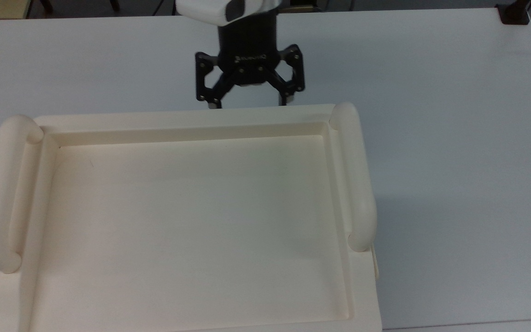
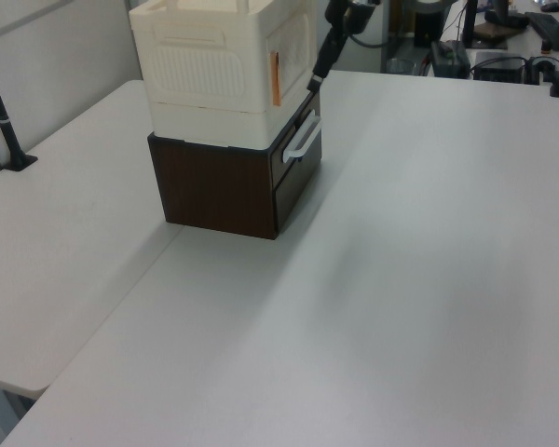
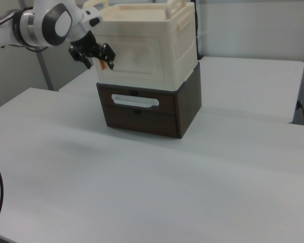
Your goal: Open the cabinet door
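Observation:
The cabinet door [image 3: 142, 58] is the cream front panel of the upper cabinet, also seen as the cabinet door [image 2: 294, 45] in the left view, where an orange strip [image 2: 275, 78] sits at its edge. My gripper [image 1: 248, 102] is open and hangs just in front of the cabinet's front edge in the top view. The fingertips dip below the rim of the cabinet's top [image 1: 187, 120]. In the right view the gripper [image 3: 97, 55] is level with the door's upper part, at the right view's left side of the door, close to the orange strip. The gripper [image 2: 317, 76] holds nothing.
The cream cabinet stands on a dark brown drawer unit [image 3: 187, 109] with a white handle [image 3: 134, 101]. Tubular handles [image 1: 357, 184] flank the recessed top. White table [image 1: 454, 138] extends wide to the top view's right. A black clamp [image 1: 514, 14] sits at the far corner.

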### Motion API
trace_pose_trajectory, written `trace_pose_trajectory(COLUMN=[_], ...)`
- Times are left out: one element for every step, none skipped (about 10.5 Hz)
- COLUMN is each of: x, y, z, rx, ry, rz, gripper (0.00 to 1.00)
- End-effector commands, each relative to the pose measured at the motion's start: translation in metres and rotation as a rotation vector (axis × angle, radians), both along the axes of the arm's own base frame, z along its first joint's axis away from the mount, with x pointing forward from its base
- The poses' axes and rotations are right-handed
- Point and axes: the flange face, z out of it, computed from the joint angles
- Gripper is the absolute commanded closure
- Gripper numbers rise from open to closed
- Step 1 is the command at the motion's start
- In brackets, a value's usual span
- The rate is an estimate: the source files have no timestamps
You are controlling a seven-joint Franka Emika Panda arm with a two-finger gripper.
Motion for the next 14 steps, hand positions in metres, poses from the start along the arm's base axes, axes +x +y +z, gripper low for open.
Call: trace_pose_trajectory(x=[0.009, 0.012, 0.013, 0.013, 0.013, 0.013, 0.013, 0.013, 0.013, 0.014, 0.015, 0.015, 0.015, 0.013], y=[0.025, 0.039, 0.042, 0.044, 0.046, 0.045, 0.044, 0.044, 0.044, 0.043, 0.040, 0.035, 0.030, 0.022], z=[0.020, 0.016, 0.018, 0.020, 0.021, 0.020, 0.021, 0.020, 0.019, 0.017, 0.016, 0.014, 0.006, -0.006], rx=[0.049, 0.041, 0.020, 0.007, -0.007, -0.013, -0.014, -0.014, -0.018, -0.026, -0.026, -0.032, -0.042, -0.051], ry=[-0.158, -0.185, -0.219, -0.249, -0.258, -0.258, -0.260, -0.259, -0.258, -0.255, -0.253, -0.244, -0.222, -0.177], rz=[-0.002, 0.008, 0.004, -0.005, -0.009, -0.010, -0.009, -0.009, -0.007, -0.008, -0.012, -0.016, -0.021, -0.034], gripper=[0.03, 0.09, 0.18, 0.25, 0.41, 0.52, 0.61, 0.71, 0.77, 0.86, 0.94, 0.97, 0.97, 0.97])
